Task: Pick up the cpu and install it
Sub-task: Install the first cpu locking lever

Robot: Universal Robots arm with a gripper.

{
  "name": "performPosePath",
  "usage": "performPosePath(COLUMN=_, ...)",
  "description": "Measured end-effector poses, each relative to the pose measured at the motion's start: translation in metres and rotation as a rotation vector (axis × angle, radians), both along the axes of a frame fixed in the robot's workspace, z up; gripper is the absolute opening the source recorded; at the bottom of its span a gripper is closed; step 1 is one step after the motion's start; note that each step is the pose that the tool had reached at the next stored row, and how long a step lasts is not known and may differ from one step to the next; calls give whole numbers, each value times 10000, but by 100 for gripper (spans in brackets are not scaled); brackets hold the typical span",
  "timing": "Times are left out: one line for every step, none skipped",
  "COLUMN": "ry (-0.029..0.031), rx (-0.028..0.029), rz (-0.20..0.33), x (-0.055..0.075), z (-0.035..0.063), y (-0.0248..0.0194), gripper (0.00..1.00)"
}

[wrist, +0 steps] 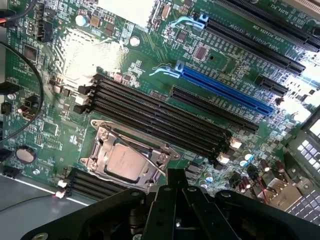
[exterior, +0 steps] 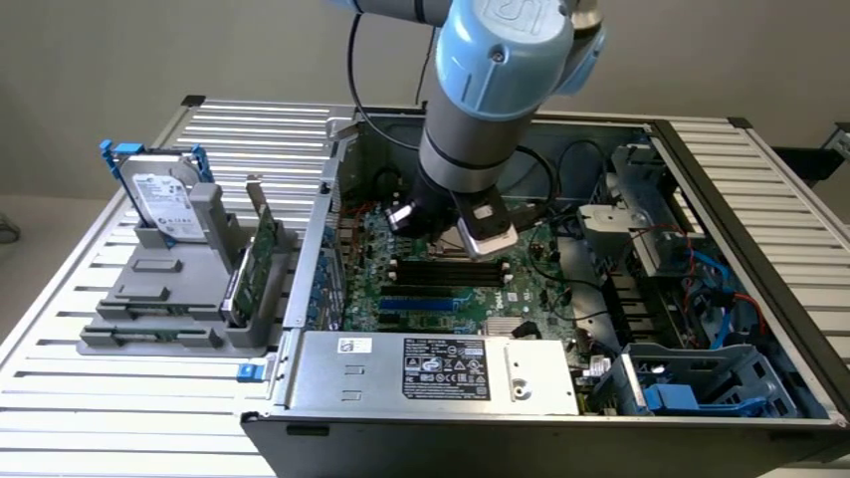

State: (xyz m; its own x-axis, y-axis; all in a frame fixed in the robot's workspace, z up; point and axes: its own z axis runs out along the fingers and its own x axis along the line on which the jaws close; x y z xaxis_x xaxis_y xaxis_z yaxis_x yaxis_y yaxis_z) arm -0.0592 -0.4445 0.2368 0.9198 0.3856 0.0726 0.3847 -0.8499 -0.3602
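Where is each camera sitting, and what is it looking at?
Exterior view: off the arm, above and in front of the open computer case, looking down into it; the arm reaches down to the motherboard.
Wrist view: on the wrist, looking down close at the motherboard; the black shut fingers sit beside the socket, where the cpu lies.
Shared: the motherboard with its blue slot and black memory slots.
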Motion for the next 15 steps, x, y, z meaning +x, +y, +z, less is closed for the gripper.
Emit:
performPosePath(ry=0, rx=1, rz=0, x=2, z=-1, y=-3, gripper=11)
performPosePath(ry=-3, rx=1, rz=-1, x=2, z=-3, y=-3, gripper=11)
performPosePath(ry=-13, rx=2, rz=-1, x=2, z=-6, y=-3, gripper=11)
performPosePath(ry=-51, rx=2, rz=-1, x=2, z=-11, y=-4, gripper=11)
performPosePath(ry=-121, rx=1, rz=1, x=2, z=-16, y=-4, gripper=11)
performPosePath(ry=-216, rx=-1, rz=1, x=1, z=-22, y=-4, gripper=11)
performPosePath(ry=-313, rx=-6, rz=0, x=-2, z=-30, y=-4, gripper=11)
performPosePath(ry=-388, rx=-10, rz=0, x=-7, z=-39, y=-3, gripper=11)
performPosePath(ry=-428, rx=-17, rz=0, x=-16, z=-50, y=-3, gripper=11)
performPosePath(ry=-438, rx=-34, rz=0, x=-25, z=-61, y=-3, gripper=11)
performPosePath(ry=-439, rx=-60, rz=2, x=-32, z=-72, y=-3, gripper=11)
performPosePath(ry=-439, rx=-93, rz=2, x=-39, z=-85, y=-3, gripper=11)
performPosePath(ry=-438, rx=-124, rz=2, x=-44, z=-97, y=-4, gripper=11)
performPosePath(ry=-438, rx=-150, rz=3, x=-47, z=-108, y=-3, gripper=11)
performPosePath(ry=-438, rx=-166, rz=4, x=-50, z=-117, y=-3, gripper=11)
